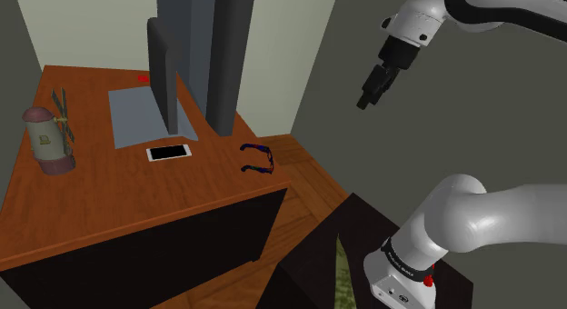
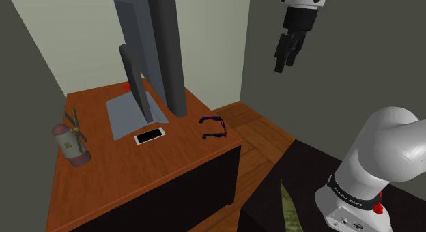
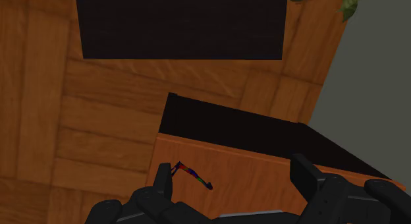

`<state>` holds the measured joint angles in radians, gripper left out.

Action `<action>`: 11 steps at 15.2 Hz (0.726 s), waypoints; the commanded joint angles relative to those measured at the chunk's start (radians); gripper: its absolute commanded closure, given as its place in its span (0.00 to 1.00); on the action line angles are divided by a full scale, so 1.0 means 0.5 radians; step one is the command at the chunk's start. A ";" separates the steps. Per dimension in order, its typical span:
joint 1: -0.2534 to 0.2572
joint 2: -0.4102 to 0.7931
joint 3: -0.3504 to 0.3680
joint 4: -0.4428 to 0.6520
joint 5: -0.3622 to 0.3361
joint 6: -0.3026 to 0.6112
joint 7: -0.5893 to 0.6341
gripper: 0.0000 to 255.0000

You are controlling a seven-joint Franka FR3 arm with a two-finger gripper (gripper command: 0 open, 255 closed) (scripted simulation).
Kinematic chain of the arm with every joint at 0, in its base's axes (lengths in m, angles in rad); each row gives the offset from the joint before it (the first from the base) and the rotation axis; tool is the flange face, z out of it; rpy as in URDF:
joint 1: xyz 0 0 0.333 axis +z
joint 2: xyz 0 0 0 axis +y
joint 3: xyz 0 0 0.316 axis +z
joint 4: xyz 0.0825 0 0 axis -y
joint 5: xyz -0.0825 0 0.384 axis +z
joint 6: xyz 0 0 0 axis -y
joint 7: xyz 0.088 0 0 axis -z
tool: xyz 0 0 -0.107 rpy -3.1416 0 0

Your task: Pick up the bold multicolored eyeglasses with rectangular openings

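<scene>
While my claw (image 1: 367, 100) hung high with its fingers (image 3: 163, 183) apart and empty, multicoloured eyeglasses (image 1: 257, 159) lay near a corner of the brown tabletop (image 1: 118, 203), well below me, white phone (image 1: 169, 153) near them.

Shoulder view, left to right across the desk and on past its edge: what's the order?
Windmill model → white phone → multicoloured eyeglasses → gripper, open, up in the air past the desk's edge.

The eyeglasses (image 1: 257, 159), framed in blue, red and green, are seen on the desk (image 1: 109, 203), at the phone's (image 1: 169, 153) 3 o'clock in the shoulder view.
</scene>
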<state>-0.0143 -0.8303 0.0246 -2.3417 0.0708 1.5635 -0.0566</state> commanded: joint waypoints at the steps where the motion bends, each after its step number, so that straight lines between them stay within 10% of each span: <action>1: 0.000 0.000 0.000 0.000 0.000 0.000 0.000 0.00; 11: -0.044 0.448 -0.068 -0.237 -0.047 0.713 -0.117 0.00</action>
<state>-0.0348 -0.6305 -0.0068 -2.4567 0.0486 1.8879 -0.1107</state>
